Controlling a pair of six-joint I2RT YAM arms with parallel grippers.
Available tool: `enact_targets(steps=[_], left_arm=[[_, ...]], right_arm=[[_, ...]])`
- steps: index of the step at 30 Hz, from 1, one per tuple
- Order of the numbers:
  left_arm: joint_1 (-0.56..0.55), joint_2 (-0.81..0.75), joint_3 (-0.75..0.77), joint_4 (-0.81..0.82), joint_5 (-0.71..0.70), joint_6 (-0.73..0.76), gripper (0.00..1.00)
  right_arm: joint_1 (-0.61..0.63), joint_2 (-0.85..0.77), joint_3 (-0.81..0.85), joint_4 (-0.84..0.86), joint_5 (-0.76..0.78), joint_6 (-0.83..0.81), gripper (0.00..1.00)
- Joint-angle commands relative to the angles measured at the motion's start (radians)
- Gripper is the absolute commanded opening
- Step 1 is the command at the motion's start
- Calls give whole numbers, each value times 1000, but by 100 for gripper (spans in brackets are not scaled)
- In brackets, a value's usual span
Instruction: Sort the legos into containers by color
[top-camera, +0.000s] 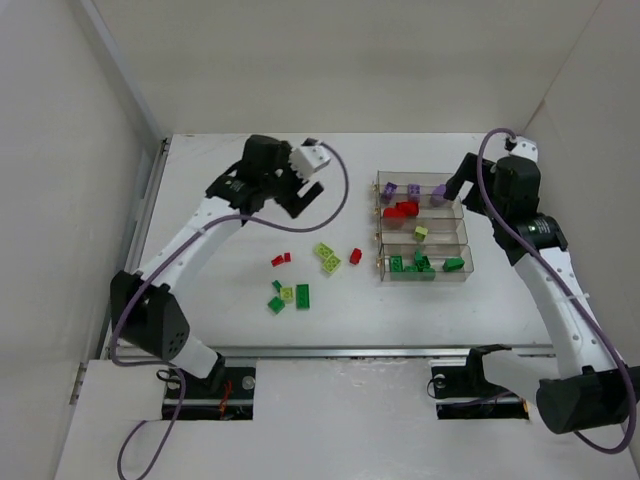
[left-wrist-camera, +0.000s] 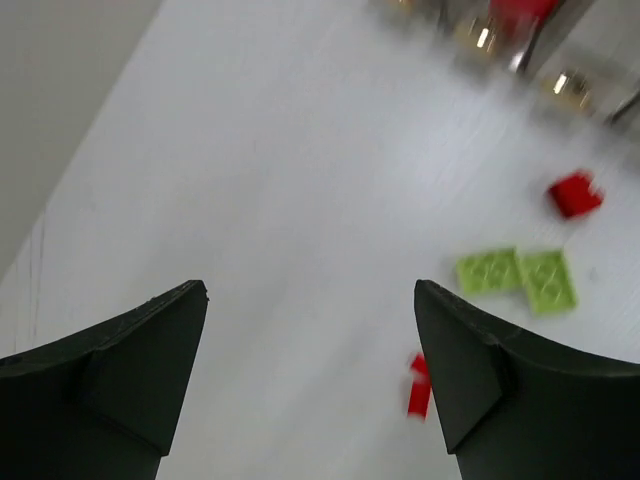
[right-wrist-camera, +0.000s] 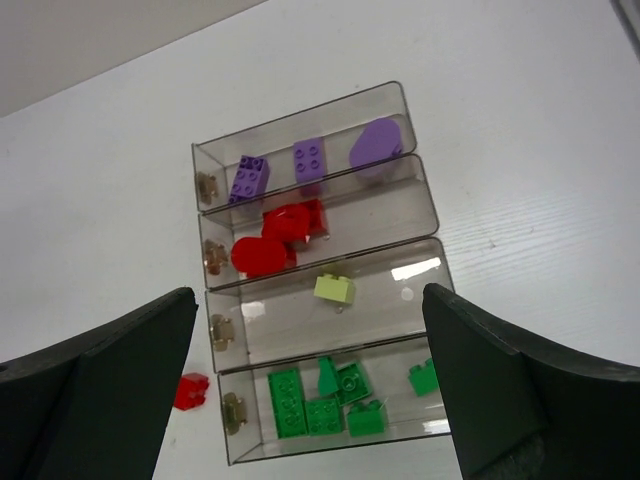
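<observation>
The containers (top-camera: 462, 236) are four clear bins joined in one block right of centre. From far to near they hold purple (right-wrist-camera: 310, 160), red (right-wrist-camera: 275, 235), one yellow-green (right-wrist-camera: 334, 289) and several dark green legos (right-wrist-camera: 320, 400). Loose legos lie left of the block: three red pieces (top-camera: 281, 260) (top-camera: 355, 256), a yellow-green pair (top-camera: 326, 256), and a green and yellow-green cluster (top-camera: 290, 295). My left gripper (top-camera: 303, 200) (left-wrist-camera: 310, 290) is open and empty above bare table, far of the loose legos. My right gripper (top-camera: 455, 185) (right-wrist-camera: 310, 295) is open and empty, high over the far right of the bins.
White walls close in on the left, back and right. A metal rail (top-camera: 330, 350) runs along the table's near edge. In the left wrist view a red piece (left-wrist-camera: 418, 385) lies beside my right finger, with the yellow-green pair (left-wrist-camera: 517, 277) and another red brick (left-wrist-camera: 575, 194) further right.
</observation>
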Motion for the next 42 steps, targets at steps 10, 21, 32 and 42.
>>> enact_targets(steps=[10,21,32,42], left_arm=[[173,-68,-494,-107,-36,174,71],[182,147,-400,-51,7,100,63],[153,208,-372,-26,45,65,25],[153,168,-264,-26,-27,-30,0]], right_arm=[[175,44,30,46,26,-20,100],[221,44,39,26,110,-20,100],[230,35,30,26,151,9,100],[230,62,30,45,173,18,100]])
